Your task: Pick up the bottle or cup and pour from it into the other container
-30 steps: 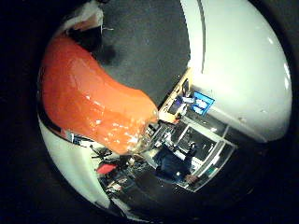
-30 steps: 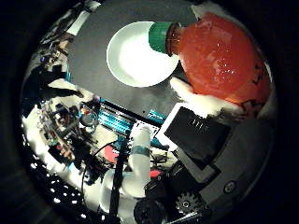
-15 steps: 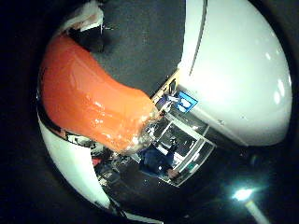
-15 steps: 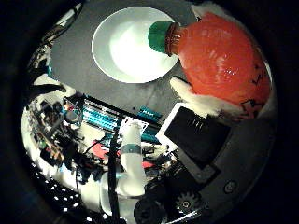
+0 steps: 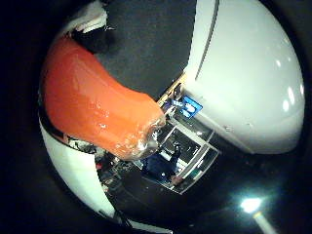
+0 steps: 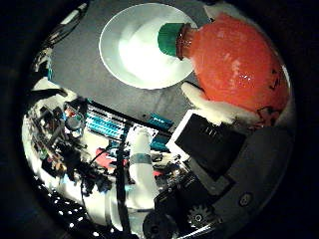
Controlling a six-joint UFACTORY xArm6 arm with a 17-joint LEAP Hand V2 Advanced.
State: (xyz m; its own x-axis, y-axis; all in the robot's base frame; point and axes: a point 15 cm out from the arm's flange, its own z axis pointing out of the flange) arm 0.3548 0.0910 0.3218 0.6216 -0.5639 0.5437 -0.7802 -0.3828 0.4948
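My hand (image 6: 204, 100) is shut on a clear bottle of orange liquid (image 6: 231, 62) with a green cap (image 6: 170, 39). In the thumb side view the bottle is tilted with its capped neck over the rim of a white bowl (image 6: 135, 45) that lies on the dark grey table (image 6: 95, 85). In the little finger side view the bottle's orange body (image 5: 93, 97) fills the space close to the palm, with white fingers (image 5: 68, 161) beside it.
A white rounded surface (image 5: 249, 68) lies beside the dark table in the little finger side view. Beyond the table edge there is a cluttered room with shelves and equipment (image 6: 80, 139). The arm's white and black body (image 6: 140, 179) reaches in.
The bowl has grown larger in the thumb side view and the bottle's neck now reaches further over it; the hand with the bottle has moved closer to the bowl.
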